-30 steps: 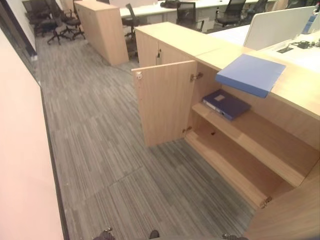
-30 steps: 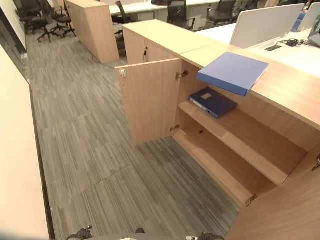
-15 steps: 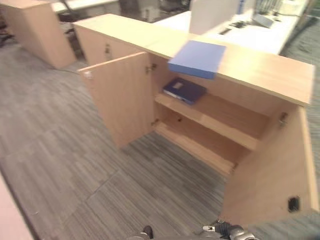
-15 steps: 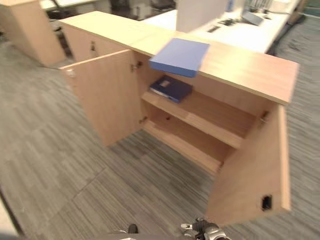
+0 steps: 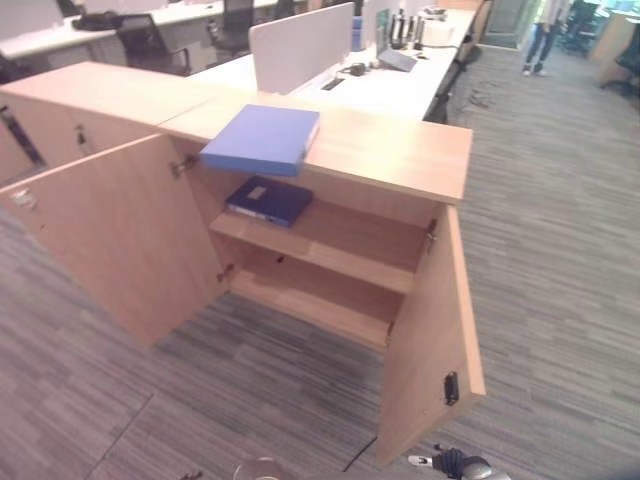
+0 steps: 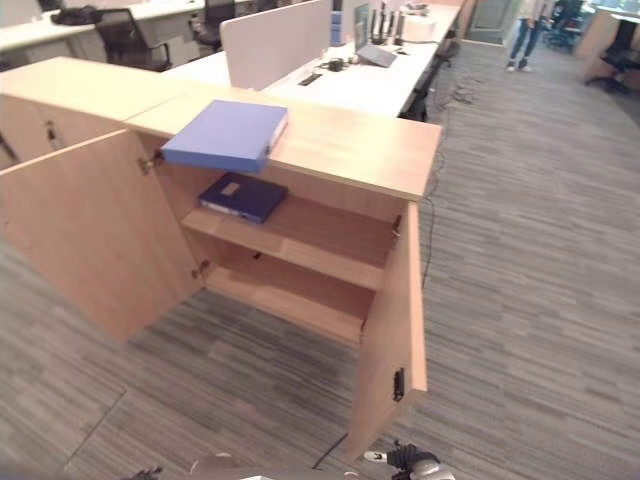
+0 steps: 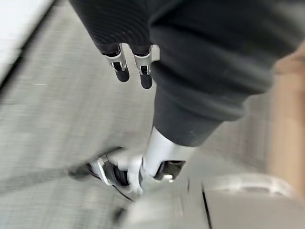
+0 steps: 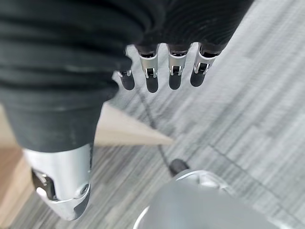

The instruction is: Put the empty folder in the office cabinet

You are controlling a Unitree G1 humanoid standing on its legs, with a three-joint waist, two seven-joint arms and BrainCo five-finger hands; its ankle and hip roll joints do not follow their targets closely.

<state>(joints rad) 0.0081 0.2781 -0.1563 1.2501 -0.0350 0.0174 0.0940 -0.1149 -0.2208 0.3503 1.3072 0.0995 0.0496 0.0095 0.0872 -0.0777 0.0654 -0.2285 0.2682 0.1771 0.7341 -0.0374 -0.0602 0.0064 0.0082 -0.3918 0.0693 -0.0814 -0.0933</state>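
The right hand hung low at the robot's side, its dark ribbed cover above a row of silver fingers with dark tips. Those fingers pointed down, straight and relaxed, a little apart from one another, and held nothing. The left hand also hung at the side, with its dark-tipped fingers lying loose and straight beside the ribbed cover, empty as well.

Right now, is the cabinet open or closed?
Open. Both doors of the cabinet swing out, so you can see the shelves and a dark folder inside.
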